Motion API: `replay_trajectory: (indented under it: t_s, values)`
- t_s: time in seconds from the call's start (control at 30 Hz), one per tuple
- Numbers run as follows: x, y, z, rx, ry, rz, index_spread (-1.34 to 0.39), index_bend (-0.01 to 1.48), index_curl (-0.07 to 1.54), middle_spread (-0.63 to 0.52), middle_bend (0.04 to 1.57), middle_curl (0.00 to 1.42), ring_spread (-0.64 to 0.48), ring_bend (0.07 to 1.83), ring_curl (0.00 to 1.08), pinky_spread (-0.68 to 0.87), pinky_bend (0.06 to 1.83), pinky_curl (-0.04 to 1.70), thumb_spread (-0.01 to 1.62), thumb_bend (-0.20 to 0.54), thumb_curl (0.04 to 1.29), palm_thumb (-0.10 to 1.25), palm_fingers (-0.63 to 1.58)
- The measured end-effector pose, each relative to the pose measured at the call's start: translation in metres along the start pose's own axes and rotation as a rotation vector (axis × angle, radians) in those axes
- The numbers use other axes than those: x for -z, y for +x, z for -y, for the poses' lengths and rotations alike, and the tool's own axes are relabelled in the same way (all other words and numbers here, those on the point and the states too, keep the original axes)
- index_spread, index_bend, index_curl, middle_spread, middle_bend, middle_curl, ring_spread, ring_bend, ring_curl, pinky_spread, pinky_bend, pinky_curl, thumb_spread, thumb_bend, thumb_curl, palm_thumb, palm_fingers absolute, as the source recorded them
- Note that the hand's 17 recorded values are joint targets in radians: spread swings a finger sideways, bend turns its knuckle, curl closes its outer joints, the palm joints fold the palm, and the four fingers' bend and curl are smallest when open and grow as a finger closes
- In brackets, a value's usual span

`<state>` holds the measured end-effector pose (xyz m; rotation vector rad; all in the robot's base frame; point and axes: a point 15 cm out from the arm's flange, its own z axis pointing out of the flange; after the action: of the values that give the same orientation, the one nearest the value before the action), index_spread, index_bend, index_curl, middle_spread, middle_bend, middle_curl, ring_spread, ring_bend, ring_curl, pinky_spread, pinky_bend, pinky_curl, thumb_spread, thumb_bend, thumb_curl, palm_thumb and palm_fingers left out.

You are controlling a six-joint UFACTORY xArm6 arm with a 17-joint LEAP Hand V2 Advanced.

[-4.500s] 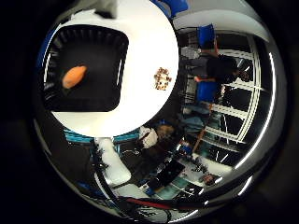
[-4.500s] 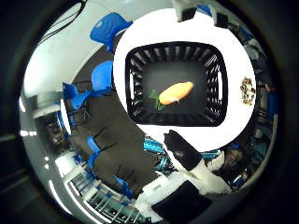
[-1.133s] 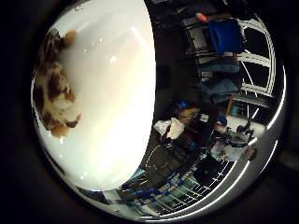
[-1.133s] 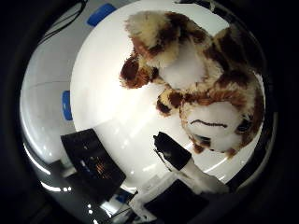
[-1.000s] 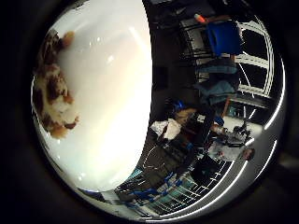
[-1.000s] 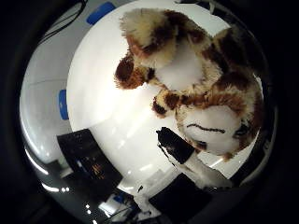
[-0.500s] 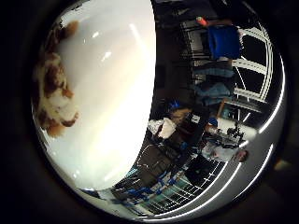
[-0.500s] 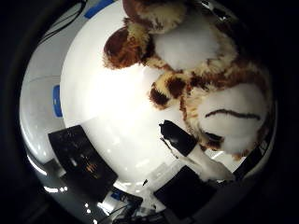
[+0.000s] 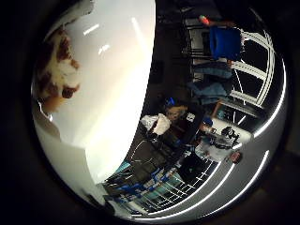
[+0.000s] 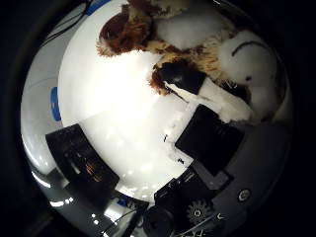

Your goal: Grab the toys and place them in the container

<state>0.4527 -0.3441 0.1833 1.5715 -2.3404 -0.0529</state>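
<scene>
Your hand (image 10: 207,128) hovers close over the plush (image 10: 197,34) on the table (image 10: 113,113); one fingertip (image 10: 180,76) reaches it, grip apparently unclosed.

Both cameras are riding on the palm of the hand (image 10: 212,133) and looking out at the round white table (image 9: 117,84) from very close. The thumb-side view is facing the plush toy (image 10: 197,34), which is filling much of that view, with the black container (image 10: 79,158) sitting further off on the table. The little-finger-side view is looking along the table and out into the room beyond its edge, sharing only the tabletop and the toy's edge.
</scene>
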Motion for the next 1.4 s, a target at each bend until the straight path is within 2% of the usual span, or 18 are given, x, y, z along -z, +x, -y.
replay_trajectory:
  t_s: [0.07,0.13,0.27,0.33,0.53,0.93,1.13,1.4]
  values:
    - [0.003,0.001,-0.006,0.001,-0.016,0.0,-0.39,0.5,0.41,-0.25,0.92,0.6,-0.27,1.13,0.47,-0.48,1.07,0.4,1.09,-0.01,0.36,0.76,1.36]
    - [0.013,0.003,-0.009,-0.002,-0.01,-0.002,-0.36,0.67,0.51,-0.22,1.02,0.64,-0.25,1.19,0.5,-0.41,1.16,0.45,1.09,-0.008,0.38,0.81,1.32]
    - [0.04,0.01,-0.015,-0.004,0.034,-0.004,-0.32,0.86,0.64,-0.18,1.17,0.69,-0.24,1.3,0.57,-0.32,1.29,0.54,1.08,-0.003,0.44,0.93,1.23]
    - [0.055,0.013,-0.023,0.0,0.047,-0.003,-0.3,0.91,0.68,-0.17,1.22,0.71,-0.23,1.33,0.59,-0.28,1.33,0.57,1.07,-0.006,0.47,0.97,1.19]
    - [0.105,0.013,-0.061,0.045,0.05,-0.006,-0.28,0.97,0.75,-0.15,1.3,0.73,-0.22,1.38,0.65,-0.23,1.38,0.66,1.06,-0.011,0.54,1.01,1.11]
    - [0.227,-0.026,-0.153,0.165,0.148,0.002,-0.27,0.97,0.81,-0.15,1.32,0.74,-0.23,1.37,0.71,-0.21,1.34,0.77,1.1,-0.013,0.59,1.0,1.07]
    - [0.26,-0.086,-0.184,0.287,0.165,0.009,-0.28,0.96,0.83,-0.15,1.32,0.75,-0.24,1.35,0.73,-0.22,1.31,0.82,1.11,-0.013,0.6,1.0,1.07]
    - [0.306,-0.194,-0.219,0.412,0.269,-0.006,-0.28,0.95,0.85,-0.15,1.32,0.75,-0.24,1.34,0.75,-0.23,1.27,0.89,1.11,-0.013,0.6,1.0,1.08]
